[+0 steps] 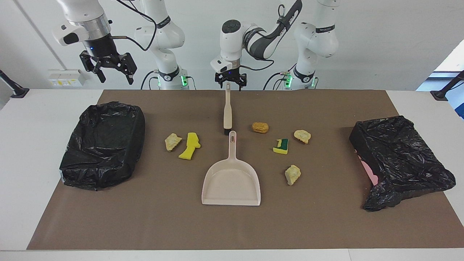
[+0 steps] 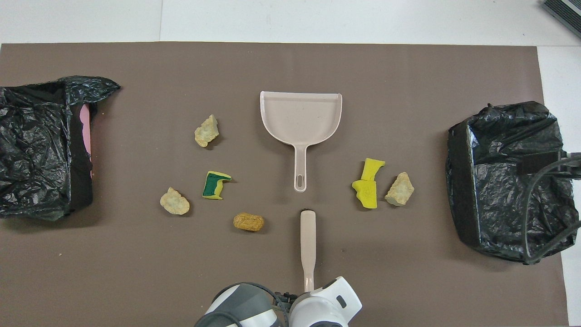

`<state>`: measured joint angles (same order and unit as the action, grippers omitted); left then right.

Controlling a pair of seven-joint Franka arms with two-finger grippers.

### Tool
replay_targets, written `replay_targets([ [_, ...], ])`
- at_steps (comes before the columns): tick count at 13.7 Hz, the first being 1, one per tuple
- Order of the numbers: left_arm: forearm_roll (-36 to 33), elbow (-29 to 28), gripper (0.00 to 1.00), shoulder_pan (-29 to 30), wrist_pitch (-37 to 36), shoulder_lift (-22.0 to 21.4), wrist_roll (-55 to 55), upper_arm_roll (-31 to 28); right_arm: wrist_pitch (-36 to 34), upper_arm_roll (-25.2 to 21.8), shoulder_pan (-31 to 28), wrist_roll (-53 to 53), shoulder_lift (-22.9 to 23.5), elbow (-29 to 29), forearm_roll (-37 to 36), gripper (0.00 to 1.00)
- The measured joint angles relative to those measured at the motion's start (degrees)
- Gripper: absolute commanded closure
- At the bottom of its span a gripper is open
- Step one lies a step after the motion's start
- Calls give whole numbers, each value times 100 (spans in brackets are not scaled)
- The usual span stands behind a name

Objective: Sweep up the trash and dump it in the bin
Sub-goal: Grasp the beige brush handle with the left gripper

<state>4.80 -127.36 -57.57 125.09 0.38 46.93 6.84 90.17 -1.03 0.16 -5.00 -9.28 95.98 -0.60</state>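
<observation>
- Centre stage, brown mat (image 1: 145, 224) covers most of white table (image 1: 21, 163); everything else sits on it.
- Two black-bag-lined bins flank the mess: one (image 1: 103, 145) at right arm's end, mouth up; the other (image 1: 400, 159) at left arm's end, tipped on its side w/ pink wall showing.
- Left Franka arm (image 1: 268, 36) reaches in from its base, bent low over mat edge nearest the robots.
- Right Franka arm (image 1: 81, 18) waits, raised above its own end of table.
- Beige plastic dustpan (image 1: 232, 181) lies flat mid-mat, handle pointing toward robots, pan mouth away.
- Beige long-handled brush (image 1: 227, 108) lies in line w/ dustpan handle, nearer robots, dark bristle end just beside handle tip.
- Right gripper (image 1: 108, 69) hangs over table near its bin, fingers apart, nothing in them.
- Left gripper (image 1: 229, 80) hovers above brush's handle tip, fingers spread, not touching it.
- Trash, six scraps, all loose on mat: yellow sponge strip (image 1: 190, 145) and pale crumbly chunk (image 1: 172, 141) toward right arm's end; golden-brown bread-like lump (image 1: 260, 127), green-backed yellow sponge piece (image 1: 281, 146), and two more pale chunks (image 1: 302, 136) (image 1: 292, 174) toward left arm's end.
</observation>
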Motion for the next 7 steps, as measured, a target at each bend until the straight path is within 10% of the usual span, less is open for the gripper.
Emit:
replay_targets([
  [7,-2,48,0,-214,241,448,237,-73,0,0,0,0,0,0,0,0],
])
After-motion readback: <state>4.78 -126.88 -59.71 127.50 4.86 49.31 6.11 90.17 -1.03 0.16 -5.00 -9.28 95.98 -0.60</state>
